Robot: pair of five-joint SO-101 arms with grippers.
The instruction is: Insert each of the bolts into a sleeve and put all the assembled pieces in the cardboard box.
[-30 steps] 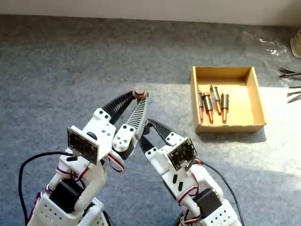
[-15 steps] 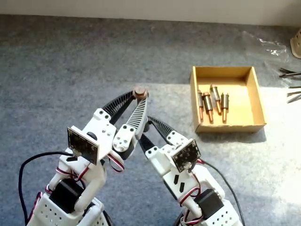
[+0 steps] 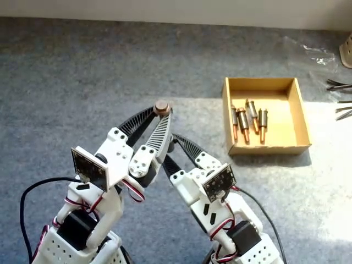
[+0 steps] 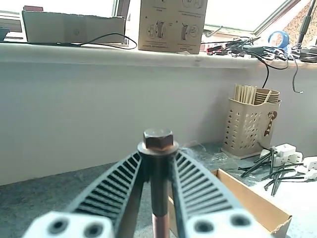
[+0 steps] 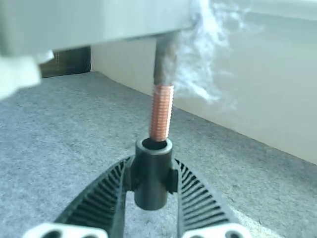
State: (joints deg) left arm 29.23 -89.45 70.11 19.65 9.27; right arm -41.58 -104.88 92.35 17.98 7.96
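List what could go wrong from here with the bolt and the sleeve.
1. The bolt has its threaded tip only at the sleeve mouth; a slight tilt could jam it on the rim.
2. The left claw pinches the bolt just under its head, so pushing down may make it slip.
3. The right claw grips the round sleeve at its sides; it could twist or drop before reaching the cardboard box.

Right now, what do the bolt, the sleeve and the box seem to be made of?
The bolt looks like metal, perhaps copper-plated steel: its thread has a coppery sheen and the hex head is a duller brown. The sleeve is a dark, matte tube; it could be blackened metal or plastic, and the look leaves that open. The cardboard box is plain brown card, matte, with thin walls.
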